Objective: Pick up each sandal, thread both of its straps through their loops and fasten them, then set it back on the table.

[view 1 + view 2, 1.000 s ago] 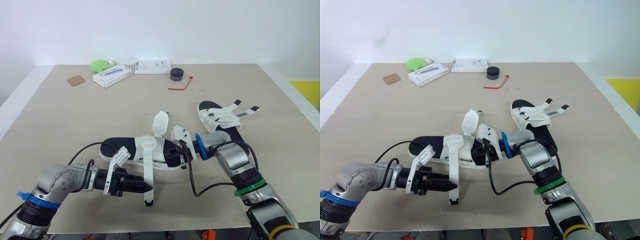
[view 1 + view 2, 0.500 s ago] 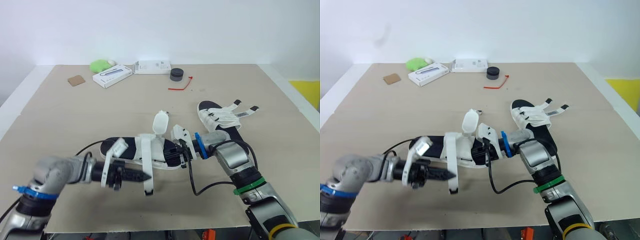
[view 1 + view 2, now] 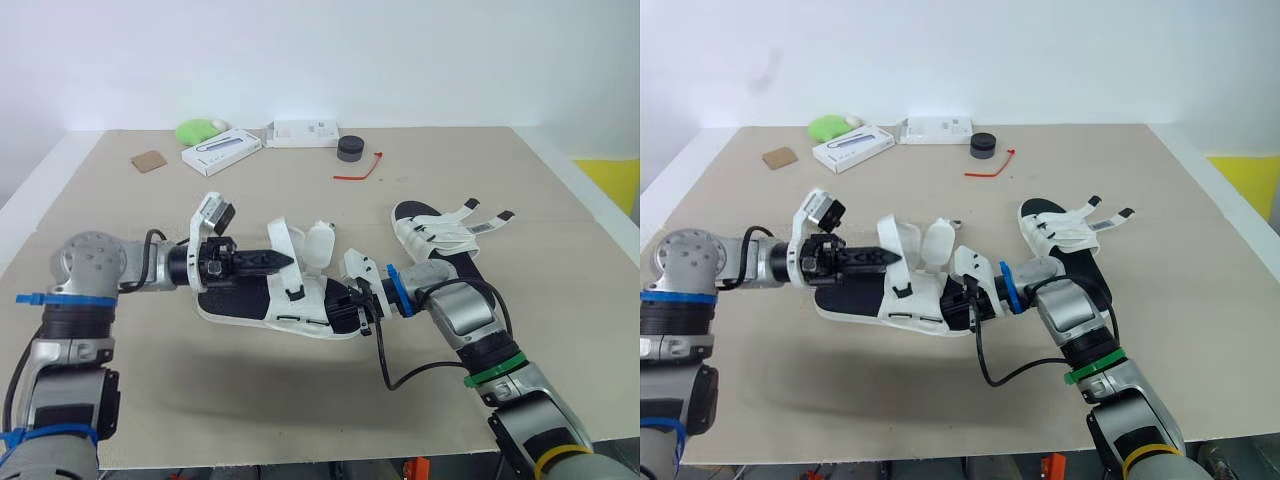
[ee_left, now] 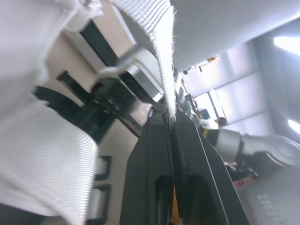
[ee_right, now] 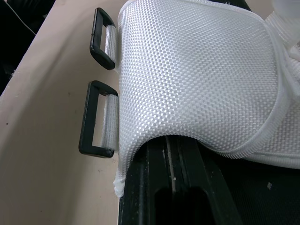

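One sandal point(image 3: 240, 300), black sole with white mesh upper, lies on the table, its end held by my right gripper. My left gripper point(image 3: 284, 260) is shut on a white strap point(image 3: 281, 243), holding it up over the sandal; the left wrist view shows the strap point(image 4: 164, 56) pinched between the fingers point(image 4: 150, 164). My right gripper point(image 3: 352, 306) is shut on the sandal's mesh upper point(image 5: 197, 79), beside two black loops point(image 5: 96, 119). The second sandal point(image 3: 440, 240) lies on the table at the right with its straps loose.
At the table's far side lie two white boxes point(image 3: 220, 150) point(image 3: 305, 132), a green object point(image 3: 200, 130), a brown card point(image 3: 152, 160), a black round item point(image 3: 349, 148) and a red tie point(image 3: 360, 172). A black cable point(image 3: 400, 375) loops by my right arm.
My left gripper swung from near the table's front edge up and back, carrying the strap over the sandal. The sandal has stayed on the table. My right gripper stayed put.
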Controlling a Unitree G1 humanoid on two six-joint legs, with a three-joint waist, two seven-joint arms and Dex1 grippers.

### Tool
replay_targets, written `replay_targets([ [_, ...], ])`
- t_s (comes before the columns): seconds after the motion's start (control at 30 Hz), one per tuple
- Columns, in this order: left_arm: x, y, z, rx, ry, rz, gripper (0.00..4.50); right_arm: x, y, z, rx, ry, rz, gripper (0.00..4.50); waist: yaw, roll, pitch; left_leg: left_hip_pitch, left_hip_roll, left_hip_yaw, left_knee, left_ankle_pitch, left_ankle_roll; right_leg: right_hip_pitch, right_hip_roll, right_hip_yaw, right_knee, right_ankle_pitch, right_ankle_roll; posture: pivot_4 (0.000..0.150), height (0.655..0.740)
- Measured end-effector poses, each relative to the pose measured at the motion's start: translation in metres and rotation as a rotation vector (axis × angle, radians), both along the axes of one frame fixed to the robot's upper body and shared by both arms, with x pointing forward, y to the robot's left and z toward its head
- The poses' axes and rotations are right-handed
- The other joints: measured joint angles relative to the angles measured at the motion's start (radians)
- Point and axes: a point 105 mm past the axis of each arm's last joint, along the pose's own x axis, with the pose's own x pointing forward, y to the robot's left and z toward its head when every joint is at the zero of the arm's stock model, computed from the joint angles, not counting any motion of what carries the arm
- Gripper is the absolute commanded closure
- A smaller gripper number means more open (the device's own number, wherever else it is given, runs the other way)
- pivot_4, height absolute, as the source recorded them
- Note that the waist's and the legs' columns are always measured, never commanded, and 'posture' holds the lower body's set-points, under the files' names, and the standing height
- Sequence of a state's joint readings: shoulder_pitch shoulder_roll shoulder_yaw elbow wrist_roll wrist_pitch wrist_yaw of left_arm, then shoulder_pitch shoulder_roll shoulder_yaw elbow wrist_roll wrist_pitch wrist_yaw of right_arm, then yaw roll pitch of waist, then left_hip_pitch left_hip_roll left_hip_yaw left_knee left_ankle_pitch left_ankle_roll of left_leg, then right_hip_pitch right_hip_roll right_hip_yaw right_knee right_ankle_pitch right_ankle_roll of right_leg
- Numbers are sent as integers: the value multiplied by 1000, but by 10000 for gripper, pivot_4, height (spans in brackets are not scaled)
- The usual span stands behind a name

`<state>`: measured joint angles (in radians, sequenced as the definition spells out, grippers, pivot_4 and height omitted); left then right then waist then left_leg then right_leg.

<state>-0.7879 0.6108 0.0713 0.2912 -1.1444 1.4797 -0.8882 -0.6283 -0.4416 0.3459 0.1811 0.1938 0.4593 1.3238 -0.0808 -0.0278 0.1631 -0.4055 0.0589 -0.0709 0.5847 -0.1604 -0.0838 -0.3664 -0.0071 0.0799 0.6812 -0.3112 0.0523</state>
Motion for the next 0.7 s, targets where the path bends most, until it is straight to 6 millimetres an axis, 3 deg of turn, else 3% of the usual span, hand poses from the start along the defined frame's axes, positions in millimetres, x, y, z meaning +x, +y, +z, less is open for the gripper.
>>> replay_targets([
  [0.3,-3,-2,-27,165,28,-146,43807,0,0,0,1,0,2,45000,-1,0,0,-1,0,0,-1,0,-1,-1,0,0,0,0,-1,1500,7400],
  [0.53,0,-3,-32,175,25,-190,43807,-1,1,1,2,-6,2,45000,-1,0,0,-2,1,0,-1,0,-1,-3,1,1,0,-1,-1,1500,7400],
  [0.7,12,-8,-28,152,8,-169,43807,-2,0,1,1,-8,-4,45000,0,0,0,-2,1,0,-1,0,0,-3,1,0,0,-1,-1,1500,7400],
])
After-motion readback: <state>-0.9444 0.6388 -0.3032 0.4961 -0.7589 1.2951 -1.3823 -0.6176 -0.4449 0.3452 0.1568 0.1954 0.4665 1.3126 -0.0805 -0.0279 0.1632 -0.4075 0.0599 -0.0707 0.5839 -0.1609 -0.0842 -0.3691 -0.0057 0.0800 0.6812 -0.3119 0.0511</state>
